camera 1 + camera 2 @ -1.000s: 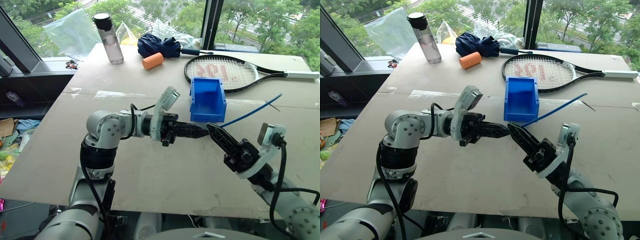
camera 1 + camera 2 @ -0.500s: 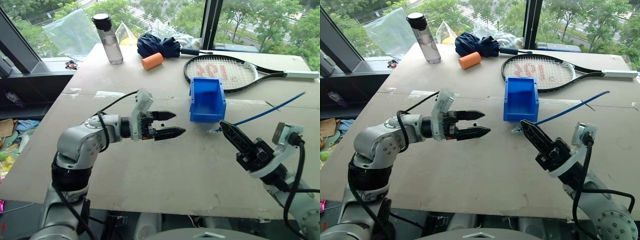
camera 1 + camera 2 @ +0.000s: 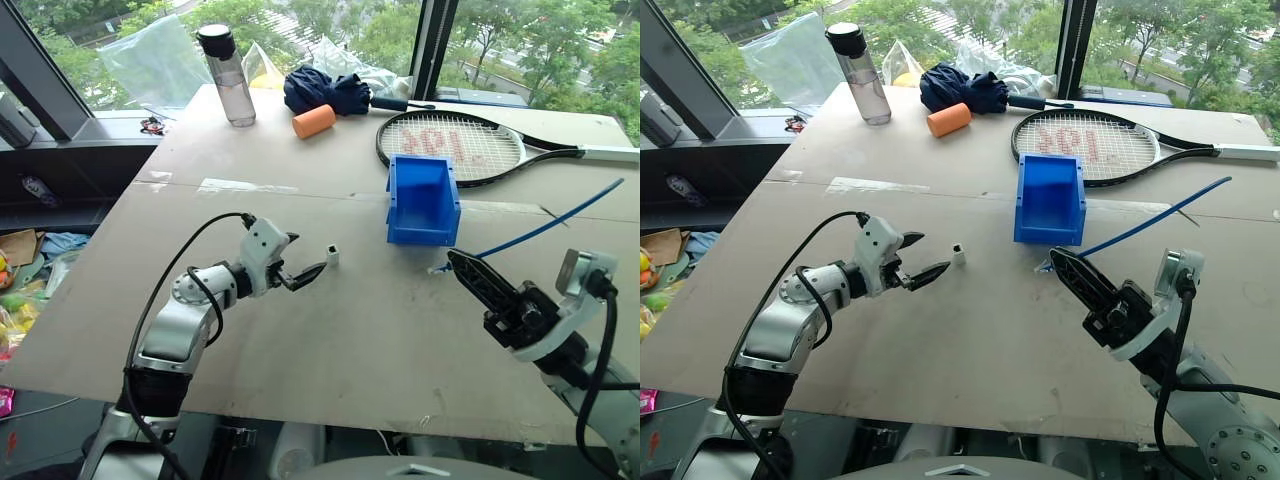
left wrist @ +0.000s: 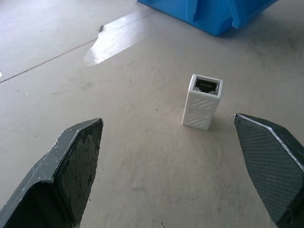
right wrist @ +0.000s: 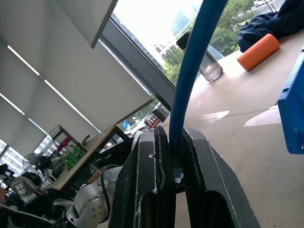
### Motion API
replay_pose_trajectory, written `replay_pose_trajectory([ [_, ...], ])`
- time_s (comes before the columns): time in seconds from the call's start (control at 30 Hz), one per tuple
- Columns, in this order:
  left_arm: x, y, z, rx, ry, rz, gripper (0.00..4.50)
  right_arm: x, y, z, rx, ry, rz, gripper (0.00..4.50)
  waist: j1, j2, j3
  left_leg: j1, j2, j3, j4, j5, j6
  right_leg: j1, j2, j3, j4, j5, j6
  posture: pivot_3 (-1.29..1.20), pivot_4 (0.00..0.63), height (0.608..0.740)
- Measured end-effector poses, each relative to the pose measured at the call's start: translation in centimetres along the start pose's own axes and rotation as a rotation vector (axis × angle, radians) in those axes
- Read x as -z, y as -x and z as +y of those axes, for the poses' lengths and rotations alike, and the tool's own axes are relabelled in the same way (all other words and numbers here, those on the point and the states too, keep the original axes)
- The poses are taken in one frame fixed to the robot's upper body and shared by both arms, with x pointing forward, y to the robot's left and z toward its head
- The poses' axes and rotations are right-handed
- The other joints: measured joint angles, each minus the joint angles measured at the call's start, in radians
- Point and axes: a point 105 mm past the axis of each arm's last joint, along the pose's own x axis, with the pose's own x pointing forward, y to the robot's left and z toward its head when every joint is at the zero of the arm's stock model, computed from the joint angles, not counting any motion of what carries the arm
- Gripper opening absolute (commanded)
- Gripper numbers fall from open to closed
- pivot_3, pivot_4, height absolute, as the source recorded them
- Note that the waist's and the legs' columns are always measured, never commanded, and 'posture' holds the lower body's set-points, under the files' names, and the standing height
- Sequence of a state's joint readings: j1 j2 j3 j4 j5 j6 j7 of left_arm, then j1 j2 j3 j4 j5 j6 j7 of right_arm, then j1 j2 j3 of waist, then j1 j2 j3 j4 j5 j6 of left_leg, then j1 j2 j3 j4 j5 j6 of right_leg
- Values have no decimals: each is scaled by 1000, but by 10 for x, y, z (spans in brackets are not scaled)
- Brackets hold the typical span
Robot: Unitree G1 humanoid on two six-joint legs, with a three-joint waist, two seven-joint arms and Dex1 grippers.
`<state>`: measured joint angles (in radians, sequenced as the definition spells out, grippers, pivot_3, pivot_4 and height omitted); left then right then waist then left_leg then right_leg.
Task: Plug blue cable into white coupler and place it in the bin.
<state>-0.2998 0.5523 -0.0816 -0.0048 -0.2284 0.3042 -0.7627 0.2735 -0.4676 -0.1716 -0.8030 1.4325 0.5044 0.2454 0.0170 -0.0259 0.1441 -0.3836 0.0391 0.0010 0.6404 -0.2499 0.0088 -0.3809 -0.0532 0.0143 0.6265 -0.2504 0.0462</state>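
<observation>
We count one blue cable [image 3: 545,226], one white coupler [image 3: 332,255] and one bin [image 3: 423,200], all on or over the same pale board table [image 3: 330,340].

Farther back on the table we see one clear water bottle [image 3: 225,62] with a black cap, one orange cylinder [image 3: 314,121], one dark blue folded umbrella [image 3: 325,90], one tennis racket [image 3: 470,147] lying flat, and some crumpled clear plastic [image 3: 150,60] by the window. The racket head lies just behind the bin; the rest sit well apart from the coupler. Nothing stands between the coupler and the bin, which lie near each other with bare board between them.

The coupler stands upright on the table, its dark socket facing up, to the left of the bin and apart from it. The bin sits upright on the table.

Our left gripper [image 4: 175,156] is spread wide and holds nothing. In the left wrist view the coupler stands just ahead of the two black fingers [image 4: 71,166], nearer one of them, touching neither.

Our right gripper [image 5: 172,161] is clamped tight on the blue cable near its plug end. A short stub with the small clear plug pokes out past the fingertips to the left, while the long free end rises up and away to the right, off the table.
</observation>
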Motion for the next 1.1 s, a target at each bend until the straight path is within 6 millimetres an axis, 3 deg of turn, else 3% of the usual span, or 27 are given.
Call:
replay_pose_trajectory([
  [0.17,1,-20,-11,126,-26,-11,4462,1,1,-1,15,17,-6,0,-6,0,0,0,0,1,0,0,0,0,1,1,0,0,0,0,150,740],
  [0.2,1,-23,-12,146,-34,-8,4226,1,1,-2,18,19,-8,0,-6,0,0,0,0,1,0,0,0,0,2,1,0,0,0,0,150,740],
  [0.4,11,-32,-9,236,-59,16,2138,3,4,-2,41,31,-8,0,-5,0,0,0,0,4,0,0,0,0,3,-1,0,0,0,0,150,740],
  [0.43,13,-32,-10,254,-65,23,1509,3,5,-1,40,34,-8,0,-5,0,0,0,0,4,0,0,0,0,3,-1,0,0,0,0,150,740],
  [0.5,12,-34,-9,276,-81,20,684,4,6,1,43,41,-9,0,-5,-1,0,0,1,5,0,0,0,0,2,-1,0,0,0,0,150,740],
  [0.53,12,-34,-7,284,-88,22,524,4,7,2,43,46,-8,0,-5,-1,0,0,1,5,0,0,0,0,2,-1,0,0,0,0,150,740],
  [0.67,10,-34,-13,362,-95,15,544,7,5,0,44,122,45,0,-6,-1,0,0,1,6,0,0,0,0,2,0,0,0,0,0,150,740],
  [0.77,0,-36,-30,474,-105,-8,544,15,-4,1,-18,207,144,0,-6,-1,0,0,1,6,1,0,0,0,3,0,0,0,0,0,150,740],
  [0.97,-20,-54,-87,743,-225,-30,544,29,-35,-20,-170,415,377,0,-5,-1,0,0,0,6,2,0,0,0,3,1,0,0,0,0,150,740],
  [1.1,-18,-59,-93,790,-293,14,544,41,-41,-35,-218,486,490,0,-5,-1,0,-1,0,6,2,0,1,0,5,1,0,1,2,0,150,740],
])
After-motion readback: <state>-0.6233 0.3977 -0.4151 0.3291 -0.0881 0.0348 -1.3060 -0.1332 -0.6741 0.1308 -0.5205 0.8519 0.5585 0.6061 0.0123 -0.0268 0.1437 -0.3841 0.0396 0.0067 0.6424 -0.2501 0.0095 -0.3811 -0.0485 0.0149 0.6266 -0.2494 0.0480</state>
